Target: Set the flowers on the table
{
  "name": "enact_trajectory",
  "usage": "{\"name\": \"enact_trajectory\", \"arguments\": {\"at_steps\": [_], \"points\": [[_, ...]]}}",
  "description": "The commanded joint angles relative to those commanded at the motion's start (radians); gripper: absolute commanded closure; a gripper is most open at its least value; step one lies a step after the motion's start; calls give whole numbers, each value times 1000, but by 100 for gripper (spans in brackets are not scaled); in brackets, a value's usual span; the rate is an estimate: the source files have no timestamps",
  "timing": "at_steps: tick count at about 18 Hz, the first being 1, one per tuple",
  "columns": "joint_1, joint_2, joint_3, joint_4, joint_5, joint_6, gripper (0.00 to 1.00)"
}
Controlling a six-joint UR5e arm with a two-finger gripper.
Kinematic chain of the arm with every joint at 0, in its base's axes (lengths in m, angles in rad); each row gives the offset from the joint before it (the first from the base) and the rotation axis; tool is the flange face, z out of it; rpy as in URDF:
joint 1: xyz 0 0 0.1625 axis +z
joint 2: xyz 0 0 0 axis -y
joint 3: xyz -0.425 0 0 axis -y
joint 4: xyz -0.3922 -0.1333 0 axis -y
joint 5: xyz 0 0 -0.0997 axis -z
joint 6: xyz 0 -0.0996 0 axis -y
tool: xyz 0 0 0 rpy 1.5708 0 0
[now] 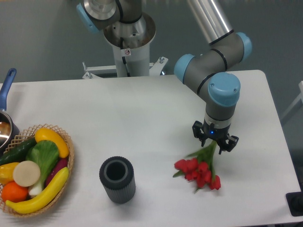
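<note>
A single fixed camera looks down at a steep angle from the front of the white worktop (142, 113), facing the robot's pedestal (127, 40), which stands at the far edge in the upper middle of the frame. It sits at middling range: the worktop fills about the lower two-thirds of the picture, its right edge running down the right side, while the left edge and near edge are cut off, with the basket (66, 189) clipped at lower left. The arm's upper links leave the frame at the top, and grey floor shows behind.
</note>
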Motion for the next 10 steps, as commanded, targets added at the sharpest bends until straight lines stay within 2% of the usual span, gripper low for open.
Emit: {"name": "enact_trajectory", "arguments": {"at_steps": [5,8,10], "points": [[11,80,-18,2,3,6,0],[37,95,-15,5,0,17,0],[43,104,-14,3,0,72,0]]}}
